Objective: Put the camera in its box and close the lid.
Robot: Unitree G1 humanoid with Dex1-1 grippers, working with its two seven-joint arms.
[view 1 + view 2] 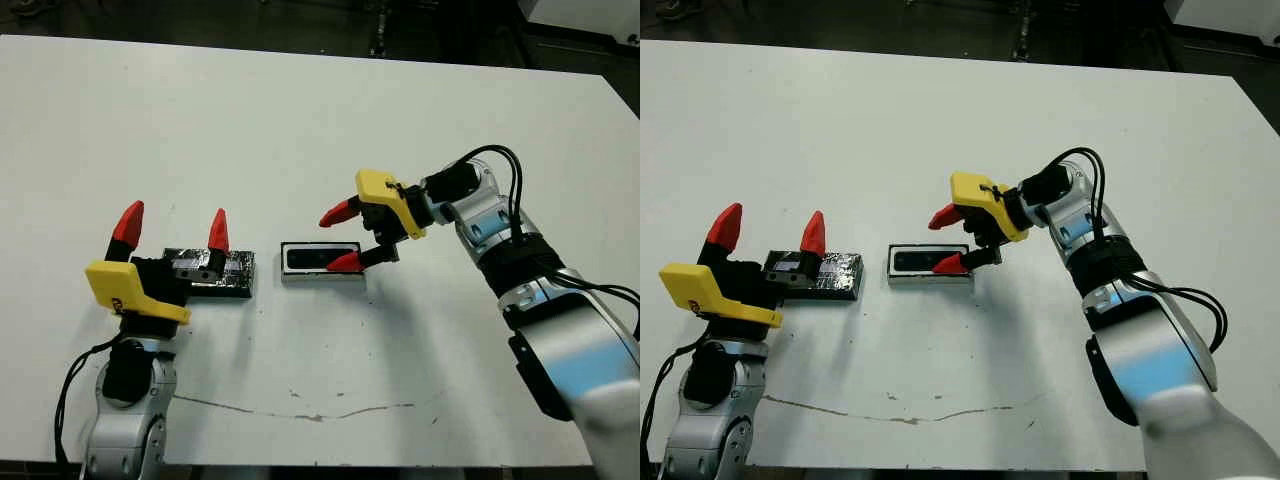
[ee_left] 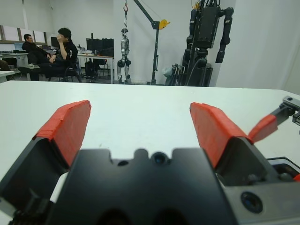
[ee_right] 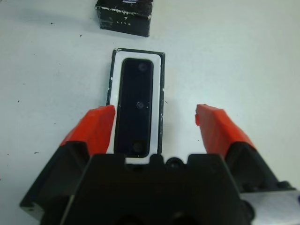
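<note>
Both grippers' jaws gape empty: camera (image 3: 137, 107) already boxed (image 3: 161, 70) beneath the right gripper (image 1: 342, 236), so the stiff, slick lid (image 1: 235, 272) by the left gripper (image 1: 172, 232) wants edge-gripping.

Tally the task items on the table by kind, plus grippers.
camera: 1, lying in the box
box: 1
lid: 1, on the table beside the box
grippers: 2, left gripper and right gripper, both open
Total: 5
</note>
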